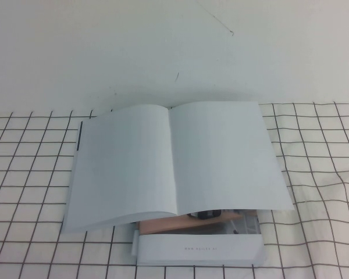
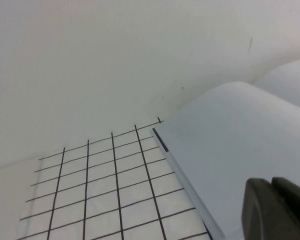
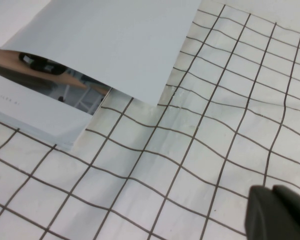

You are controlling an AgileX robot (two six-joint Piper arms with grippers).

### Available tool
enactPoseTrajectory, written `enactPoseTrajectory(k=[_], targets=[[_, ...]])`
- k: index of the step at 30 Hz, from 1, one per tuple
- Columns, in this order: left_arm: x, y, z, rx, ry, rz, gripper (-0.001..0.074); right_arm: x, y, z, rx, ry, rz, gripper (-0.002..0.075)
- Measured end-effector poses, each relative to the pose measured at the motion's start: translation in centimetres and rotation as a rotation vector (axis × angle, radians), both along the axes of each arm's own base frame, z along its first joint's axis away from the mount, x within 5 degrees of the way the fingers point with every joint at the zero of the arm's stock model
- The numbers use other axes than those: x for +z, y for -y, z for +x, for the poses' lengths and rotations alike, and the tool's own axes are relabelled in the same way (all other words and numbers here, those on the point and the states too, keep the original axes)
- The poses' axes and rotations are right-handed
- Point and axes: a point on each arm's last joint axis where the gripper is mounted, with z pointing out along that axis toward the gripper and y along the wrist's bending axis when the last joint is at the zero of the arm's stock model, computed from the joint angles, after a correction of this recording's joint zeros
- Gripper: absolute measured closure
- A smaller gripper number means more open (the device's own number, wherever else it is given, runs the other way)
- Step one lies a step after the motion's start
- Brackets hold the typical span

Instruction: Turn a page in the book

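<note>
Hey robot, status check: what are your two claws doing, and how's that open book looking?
Left gripper shut, hovering off book's front left. Right gripper shut, above checked cloth right of book. Book open on plain white pages, lying atop another printed volume. Nothing blocking.

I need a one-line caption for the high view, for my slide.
Open book with plain white pages on a grid-patterned cloth, resting over another printed volume; tip of left gripper just in view at bottom left.
</note>
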Motion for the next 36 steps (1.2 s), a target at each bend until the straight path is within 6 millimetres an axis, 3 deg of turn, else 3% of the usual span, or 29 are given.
enactPoseTrajectory(k=[13, 36], targets=[[-1.7, -0.7, -0.2, 0.098, -0.213, -0.139, 0.0737, 0.0, 0.0, 0.0, 0.0, 0.0, 0.0, 0.0728], [-1.8, -0.9, -0.3, 0.134, -0.235, -0.176, 0.0737, 0.0, 0.0, 0.0, 0.0, 0.0, 0.0, 0.0728]])
